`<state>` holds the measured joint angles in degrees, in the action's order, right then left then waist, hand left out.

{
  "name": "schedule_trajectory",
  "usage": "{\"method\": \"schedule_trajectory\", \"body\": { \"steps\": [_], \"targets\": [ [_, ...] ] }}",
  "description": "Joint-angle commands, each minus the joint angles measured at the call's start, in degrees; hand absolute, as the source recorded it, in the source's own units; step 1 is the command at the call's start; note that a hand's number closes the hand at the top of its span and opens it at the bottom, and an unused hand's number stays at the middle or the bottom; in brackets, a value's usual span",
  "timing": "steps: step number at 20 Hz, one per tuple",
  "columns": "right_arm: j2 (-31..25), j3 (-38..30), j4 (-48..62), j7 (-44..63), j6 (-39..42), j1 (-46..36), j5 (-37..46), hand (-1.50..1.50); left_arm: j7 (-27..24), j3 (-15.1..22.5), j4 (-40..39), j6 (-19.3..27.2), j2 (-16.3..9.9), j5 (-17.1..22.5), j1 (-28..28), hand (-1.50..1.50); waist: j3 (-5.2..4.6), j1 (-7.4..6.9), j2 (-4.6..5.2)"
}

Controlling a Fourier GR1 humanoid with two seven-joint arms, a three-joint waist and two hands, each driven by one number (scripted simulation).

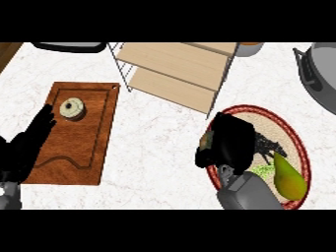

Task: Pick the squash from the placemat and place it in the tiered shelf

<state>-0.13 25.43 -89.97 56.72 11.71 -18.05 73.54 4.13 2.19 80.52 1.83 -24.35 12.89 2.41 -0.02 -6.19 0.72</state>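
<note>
The right hand (227, 140) hangs over the left part of the round placemat (295, 132), fingers curled down with nothing visibly held. The squash (287, 176) lies on the placemat just right of the forearm. The tiered shelf (176, 69) stands beyond. The left hand (21, 147) rests released at the cutting board (80, 133).

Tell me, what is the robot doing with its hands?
The right robot hand is over the round placemat, beside the green squash that lies on it. Its fingers are curled, but the squash is not picked up yet. The wooden tiered shelf stands behind the placemat, waiting for the squash. The left robot hand rests open at the edge of a wooden cutting board, which has a small donut on it.
</note>
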Motion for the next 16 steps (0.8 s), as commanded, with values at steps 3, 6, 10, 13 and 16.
{"method": "schedule_trajectory", "body": {
  "steps": [3,6,10,13,16],
  "targets": [
    [0.1,15.3,1.3,7.1,-1.4,-15.9,-13.4,1.50,1.1,0.2,-1.8,-0.5,-0.5,-0.7,2.6,0.00,-0.05,-0.76,-0.06],
    [0.1,19.5,-1.3,14.7,-4.9,-21.6,-18.6,1.50,0.6,1.0,-1.7,0.4,1.1,-1.3,1.0,0.00,-0.07,0.36,-0.71],
    [0.1,16.2,-6.3,19.2,-9.1,-27.5,-26.4,1.50,0.6,-1.0,-2.8,1.0,0.3,-1.0,2.1,0.00,-0.08,2.18,-0.95],
    [0.1,16.9,-7.5,22.6,-15.3,-31.1,-26.9,1.50,-0.5,-0.8,-3.8,0.5,0.9,-1.1,1.5,0.00,-0.15,2.41,-1.03],
    [0.1,14.3,-9.3,26.0,-15.7,-36.7,-28.6,1.50,1.7,-1.4,-3.0,1.0,0.0,-0.8,2.0,0.00,-0.13,2.94,-1.40]
  ]
}}
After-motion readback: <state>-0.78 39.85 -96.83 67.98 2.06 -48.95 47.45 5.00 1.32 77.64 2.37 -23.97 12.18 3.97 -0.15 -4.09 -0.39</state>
